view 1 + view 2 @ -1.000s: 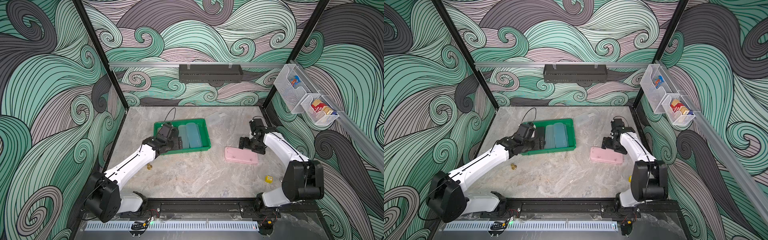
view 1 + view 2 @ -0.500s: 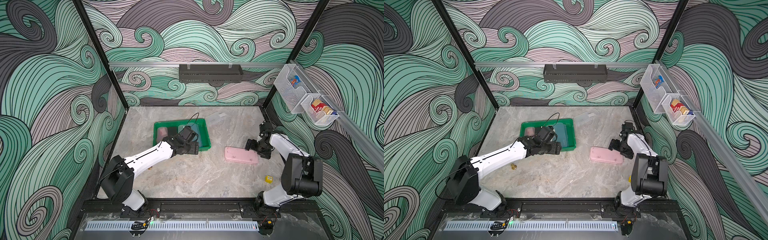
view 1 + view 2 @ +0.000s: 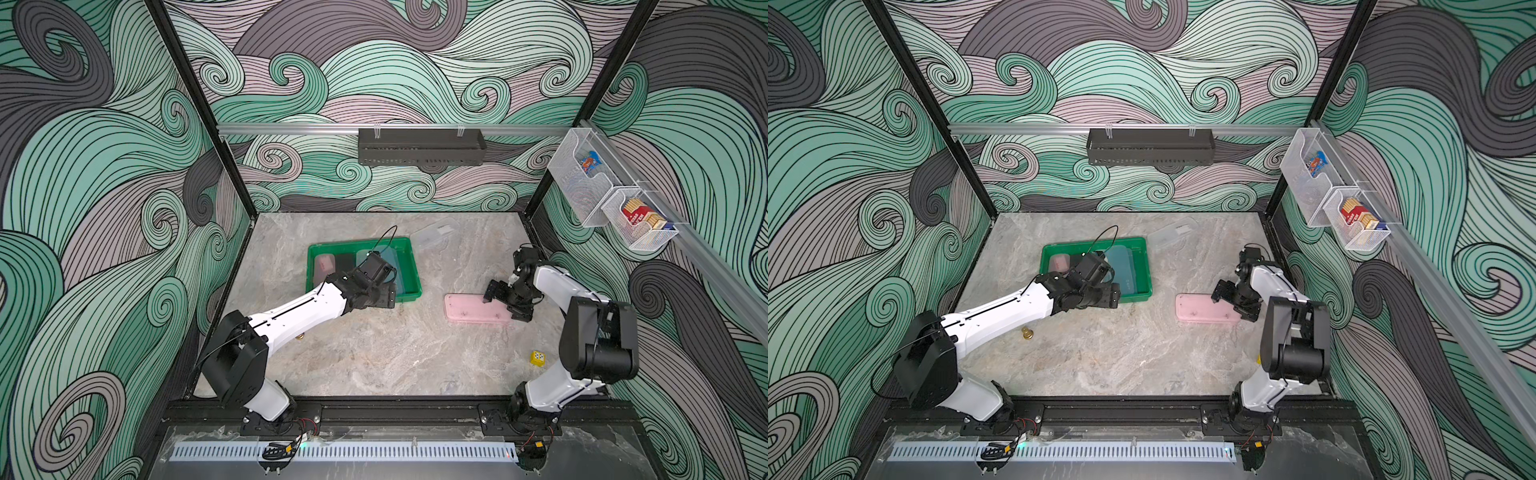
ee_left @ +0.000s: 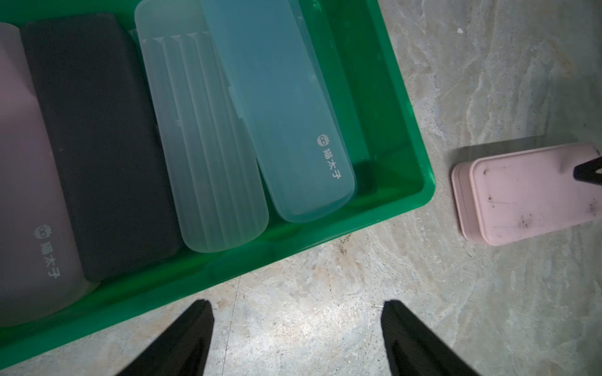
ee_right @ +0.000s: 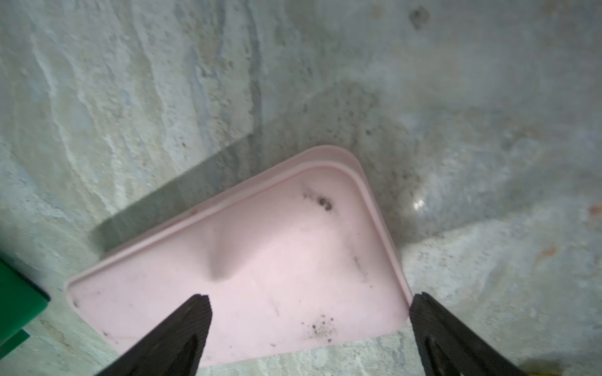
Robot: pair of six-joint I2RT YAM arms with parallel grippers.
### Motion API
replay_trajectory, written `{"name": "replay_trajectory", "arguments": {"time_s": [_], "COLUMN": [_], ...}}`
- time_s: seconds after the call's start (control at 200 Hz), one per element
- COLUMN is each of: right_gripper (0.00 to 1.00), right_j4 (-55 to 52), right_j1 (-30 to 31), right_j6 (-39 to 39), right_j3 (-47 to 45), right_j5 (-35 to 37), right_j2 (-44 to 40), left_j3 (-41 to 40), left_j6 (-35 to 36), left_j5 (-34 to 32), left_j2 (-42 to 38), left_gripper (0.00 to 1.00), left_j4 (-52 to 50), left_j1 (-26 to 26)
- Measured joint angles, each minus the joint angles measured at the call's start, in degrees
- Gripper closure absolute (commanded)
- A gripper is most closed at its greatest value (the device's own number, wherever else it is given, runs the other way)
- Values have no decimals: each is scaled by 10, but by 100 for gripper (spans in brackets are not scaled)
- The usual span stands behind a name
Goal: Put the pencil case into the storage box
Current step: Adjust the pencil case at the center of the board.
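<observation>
The pink pencil case point(image 3: 469, 312) lies flat on the table point(image 3: 374, 353) under the right gripper point(image 3: 505, 304), whose jaws gape wide and empty, apart from the green storage box point(image 3: 409, 266). It looks light, stiff and smooth, so I would pinch it across its narrow width. The right wrist view shows the dimple point(image 5: 219, 270) and dirt on it, and only the left wrist view shows the left gripper point(image 4: 298, 309) open and empty beside four cases point(image 4: 202, 136) crowding the box.

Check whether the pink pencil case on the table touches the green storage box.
Apart. The left wrist view shows bare table between the pink pencil case and the storage box.
</observation>
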Motion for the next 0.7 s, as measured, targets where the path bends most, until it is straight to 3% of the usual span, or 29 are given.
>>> {"name": "replay_trajectory", "arguments": {"time_s": [0.36, 0.7], "right_gripper": [1, 1], "right_j4": [17, 13], "right_j1": [61, 68], "right_j6": [-3, -20], "right_j3": [157, 126], "right_j5": [-32, -5], "right_j2": [135, 102], "left_j3": [-15, -47], "left_j6": [5, 1], "left_j5": [-31, 0], "left_j2": [-5, -35], "left_gripper": [15, 15], "left_j4": [-16, -2], "left_j1": [0, -41]}}
